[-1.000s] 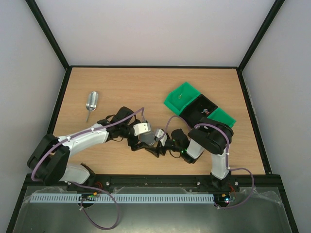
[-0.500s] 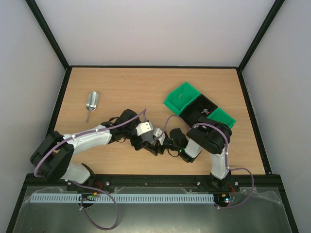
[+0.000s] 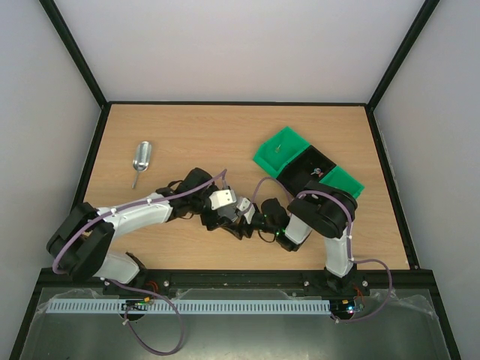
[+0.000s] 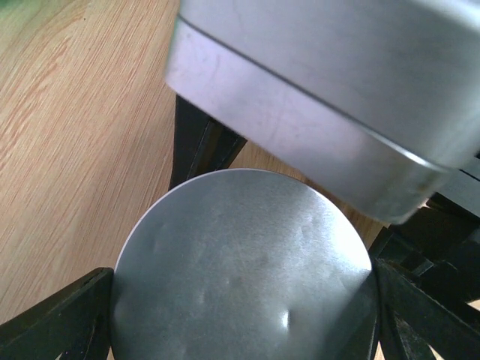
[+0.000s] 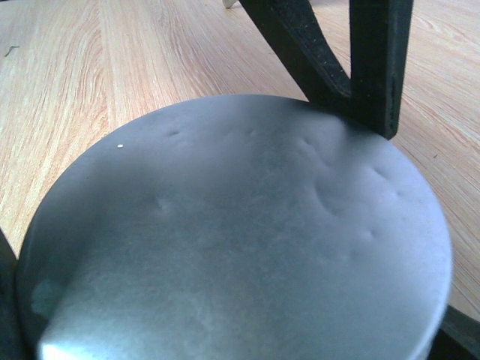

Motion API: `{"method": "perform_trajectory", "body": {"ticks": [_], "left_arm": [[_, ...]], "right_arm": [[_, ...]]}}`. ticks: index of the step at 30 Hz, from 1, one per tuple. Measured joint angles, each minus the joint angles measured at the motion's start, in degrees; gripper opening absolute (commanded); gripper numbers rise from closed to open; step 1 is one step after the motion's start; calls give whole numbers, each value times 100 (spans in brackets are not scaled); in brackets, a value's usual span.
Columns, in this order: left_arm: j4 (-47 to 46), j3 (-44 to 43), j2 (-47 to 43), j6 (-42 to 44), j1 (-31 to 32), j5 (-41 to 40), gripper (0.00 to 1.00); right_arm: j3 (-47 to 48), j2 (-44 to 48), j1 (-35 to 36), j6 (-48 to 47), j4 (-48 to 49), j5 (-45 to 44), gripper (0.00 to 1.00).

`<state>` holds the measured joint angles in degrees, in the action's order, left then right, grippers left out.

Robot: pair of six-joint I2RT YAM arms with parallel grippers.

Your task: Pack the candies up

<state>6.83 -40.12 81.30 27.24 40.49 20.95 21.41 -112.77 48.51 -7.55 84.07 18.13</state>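
A few tiny candies [image 3: 317, 172] lie in the black bin [image 3: 304, 174] at the right; one speck lies on the green bin [image 3: 281, 148]. My left gripper [image 3: 227, 222] and right gripper [image 3: 250, 223] meet at the table's middle. In the left wrist view, my left gripper [image 4: 244, 319] has a black finger on each side of a round metal tin [image 4: 240, 262]. In the right wrist view, the same tin [image 5: 240, 225] fills the frame between my right gripper [image 5: 240, 322] fingers, and the left fingers [image 5: 360, 60] stand behind it. No candies show in the wrist views.
A metal scoop [image 3: 141, 157] lies at the left of the wooden table [image 3: 187, 135]. A second green part [image 3: 343, 180] adjoins the black bin. The right wrist camera housing [image 4: 337, 97] hangs close over the tin. Black frame rails edge the table.
My left gripper has moved right and closed in against the right gripper over the first half second. Since then both arms have barely moved.
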Motion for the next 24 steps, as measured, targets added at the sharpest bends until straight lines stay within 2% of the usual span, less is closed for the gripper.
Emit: {"method": "perform_trajectory", "body": {"ticks": [6, 13, 15, 20, 21, 24], "left_arm": [[170, -52, -17, 667, -96, 181, 81], [1080, -691, 411, 2166, -350, 741, 80], [1307, -896, 588, 2503, -415, 885, 80], [1469, -1086, 868, 2706, -557, 1228, 82], [1458, -1084, 898, 2677, -597, 1300, 83], [1460, -1027, 901, 2691, -699, 1471, 85]], "right_arm": [[-4, 0, 66, -17, 59, -199, 57], [-52, 17, 90, 33, 136, -286, 56], [-83, 31, 79, 52, 151, -323, 61], [-234, 133, 61, 55, 111, -398, 95], [-293, 186, 63, 46, 81, -404, 99], [-538, 431, 59, -111, 44, -313, 99]]}}
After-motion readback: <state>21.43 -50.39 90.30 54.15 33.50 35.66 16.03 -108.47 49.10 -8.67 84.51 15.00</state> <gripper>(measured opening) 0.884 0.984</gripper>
